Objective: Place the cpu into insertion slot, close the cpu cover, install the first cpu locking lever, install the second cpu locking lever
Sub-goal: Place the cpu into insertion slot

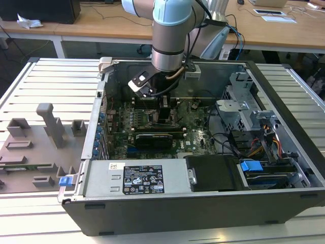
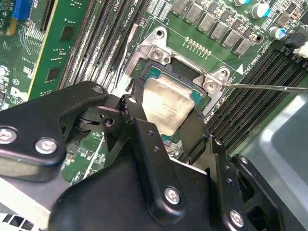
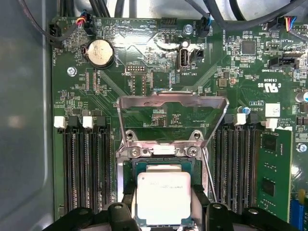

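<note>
Between my black metal fingers (image 3: 129, 202), the flat square silvery-tan cpu (image 3: 163, 197) is clamped on two opposite sides.
My gripper (image 3: 163, 203) holds it right at the square black metal-rimmed insertion slot (image 3: 144, 167) on the green motherboard (image 3: 144, 62); whether it is seated I cannot tell. Just beyond my fingertips, the thin grey metal-frame cpu cover (image 3: 173, 99) stands tilted open on its hinge.

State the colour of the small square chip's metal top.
Silvery-tan, on the small square cpu; clearest in the first wrist view.
</note>
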`<state>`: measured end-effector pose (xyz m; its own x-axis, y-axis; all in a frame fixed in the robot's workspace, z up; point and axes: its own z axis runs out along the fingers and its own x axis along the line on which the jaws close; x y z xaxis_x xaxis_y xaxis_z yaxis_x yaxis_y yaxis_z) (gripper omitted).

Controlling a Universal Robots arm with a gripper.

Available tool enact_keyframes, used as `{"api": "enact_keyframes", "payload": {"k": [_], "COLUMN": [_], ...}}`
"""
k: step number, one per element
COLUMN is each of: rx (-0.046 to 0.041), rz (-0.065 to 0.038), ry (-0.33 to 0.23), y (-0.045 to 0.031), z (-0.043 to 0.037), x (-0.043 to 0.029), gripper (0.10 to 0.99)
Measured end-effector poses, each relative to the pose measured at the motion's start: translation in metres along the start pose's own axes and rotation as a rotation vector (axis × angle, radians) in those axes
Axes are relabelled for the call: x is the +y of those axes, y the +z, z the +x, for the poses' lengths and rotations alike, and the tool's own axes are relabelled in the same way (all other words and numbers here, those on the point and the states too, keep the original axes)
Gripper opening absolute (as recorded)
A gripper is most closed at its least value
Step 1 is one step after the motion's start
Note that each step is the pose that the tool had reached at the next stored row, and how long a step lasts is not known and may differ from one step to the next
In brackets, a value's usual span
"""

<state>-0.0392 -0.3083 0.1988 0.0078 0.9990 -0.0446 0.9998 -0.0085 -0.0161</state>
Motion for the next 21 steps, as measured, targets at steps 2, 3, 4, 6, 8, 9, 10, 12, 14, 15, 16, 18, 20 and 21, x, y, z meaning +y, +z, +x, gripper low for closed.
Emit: {"api": "enact_keyframes", "payload": {"k": [2,3,4,6,8,9,10,12,14,15,16,18,20,21], "rx": [0.0003,0.0006,0.0004,0.0,0.0001,0.0001,0.0002,0.0002,0.0002,0.0001,0.0001,0.0002,0.0002,0.0001], "rz": [0.0,0.0,0.0,0.0,0.0,0.0,0.0,0.0,0.0,0.0,0.0,0.0,0.0,0.0], "ry": [0.0,0.0,0.0,0.0,0.0,0.0,0.0,0.0,0.0,0.0,0.0,0.0,0.0,0.0], "y": [0.0002,0.0003,0.0003,0.0002,-0.0024,-0.0049,-0.0088,-0.0159,-0.0293,-0.0345,-0.0415,-0.0588,-0.0687,-0.0739], "z": [0.0001,0.0002,0.0001,0.0,-0.0001,-0.0002,-0.0003,0.0001,0.0002,-0.0001,-0.0004,-0.001,-0.0014,-0.0017], "x": [0.0,0.0001,0.0001,0.0,0.0,-0.0001,-0.0001,-0.0002,-0.0004,-0.0005,-0.0007,-0.0009,-0.0011,-0.0012], "gripper": [0.541,0.553,0.553,0.62,0.62,0.62,0.62,0.62,0.537,0.471,0.353,0.173,0.106,0.106]}}
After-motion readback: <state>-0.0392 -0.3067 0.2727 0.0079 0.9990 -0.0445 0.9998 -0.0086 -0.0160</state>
